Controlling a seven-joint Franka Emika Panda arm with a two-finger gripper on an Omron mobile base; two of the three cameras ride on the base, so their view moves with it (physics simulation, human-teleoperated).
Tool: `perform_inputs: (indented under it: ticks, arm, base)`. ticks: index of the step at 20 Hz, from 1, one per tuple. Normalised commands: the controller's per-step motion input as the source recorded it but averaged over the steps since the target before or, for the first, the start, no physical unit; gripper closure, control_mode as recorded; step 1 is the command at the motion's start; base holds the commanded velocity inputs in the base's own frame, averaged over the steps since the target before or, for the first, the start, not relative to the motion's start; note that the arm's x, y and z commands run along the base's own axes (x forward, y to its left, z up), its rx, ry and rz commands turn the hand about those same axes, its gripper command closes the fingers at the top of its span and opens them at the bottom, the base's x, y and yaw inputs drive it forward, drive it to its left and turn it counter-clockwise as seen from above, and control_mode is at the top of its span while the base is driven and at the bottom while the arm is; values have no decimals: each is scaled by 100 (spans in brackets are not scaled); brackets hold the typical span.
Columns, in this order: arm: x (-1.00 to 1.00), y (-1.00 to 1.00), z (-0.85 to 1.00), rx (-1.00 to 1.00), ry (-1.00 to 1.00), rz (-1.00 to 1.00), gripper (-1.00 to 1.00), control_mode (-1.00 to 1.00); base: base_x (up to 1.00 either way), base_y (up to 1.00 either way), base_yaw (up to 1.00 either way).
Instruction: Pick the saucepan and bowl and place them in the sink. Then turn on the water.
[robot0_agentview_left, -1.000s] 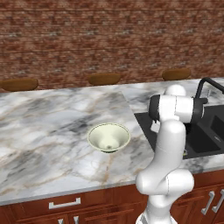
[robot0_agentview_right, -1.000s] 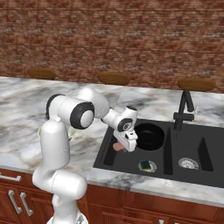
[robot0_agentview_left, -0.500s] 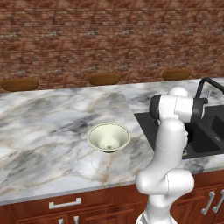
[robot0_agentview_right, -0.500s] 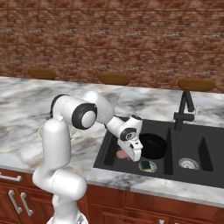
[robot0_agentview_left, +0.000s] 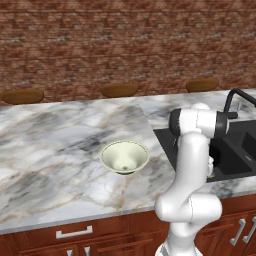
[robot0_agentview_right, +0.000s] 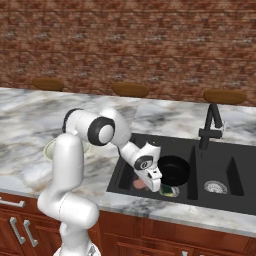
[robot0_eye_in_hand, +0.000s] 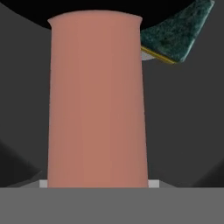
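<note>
— Where's your pincer?

— Low in the sink (robot0_agentview_right: 235, 150), my pincer (robot0_agentview_right: 156, 186) is clamped on the saucepan (robot0_agentview_right: 173, 170) by its pink handle (robot0_eye_in_hand: 97, 100).

— How do you finish well?

— Settle it flat beside the sponge (robot0_eye_in_hand: 179, 35), then let go. The bowl (robot0_agentview_left: 124, 156) waits on the counter (robot0_agentview_left: 55, 145).

Counter (robot0_agentview_left: 60, 135): polished grey-veined marble. Wall (robot0_agentview_left: 100, 45) at frame top: rough red brick. Cabinets (robot0_agentview_left: 100, 235): glossy reddish wood with metal handles (robot0_agentview_left: 74, 232). Sink (robot0_agentview_right: 150, 150): matt black. Drain (robot0_agentview_right: 216, 187): steel. Bowl (robot0_agentview_left: 124, 156): smooth cream glaze. Pan handle (robot0_eye_in_hand: 96, 100): matt salmon.
</note>
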Motion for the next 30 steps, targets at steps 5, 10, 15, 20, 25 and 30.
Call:
perform_inputs:
  ticks: [5,10,15,20,25,30]
  arm:
    - [12,-9,-33,0,0,0,100,-100]
    - [10,-6,-26,0,2,0,100,-100]
    - [5,0,-13,0,4,0,100,-100]
    - [0,0,0,0,1,0,100,-100]
    - [0,0,0,0,0,0,-100,-100]
    - [0,-3,13,0,0,0,-100,-100]
  base:
    - [0,0,0]
    - [0,0,0]
    - [0,0,0]
    - [0,0,0]
    - [0,0,0]
    - [0,0,0]
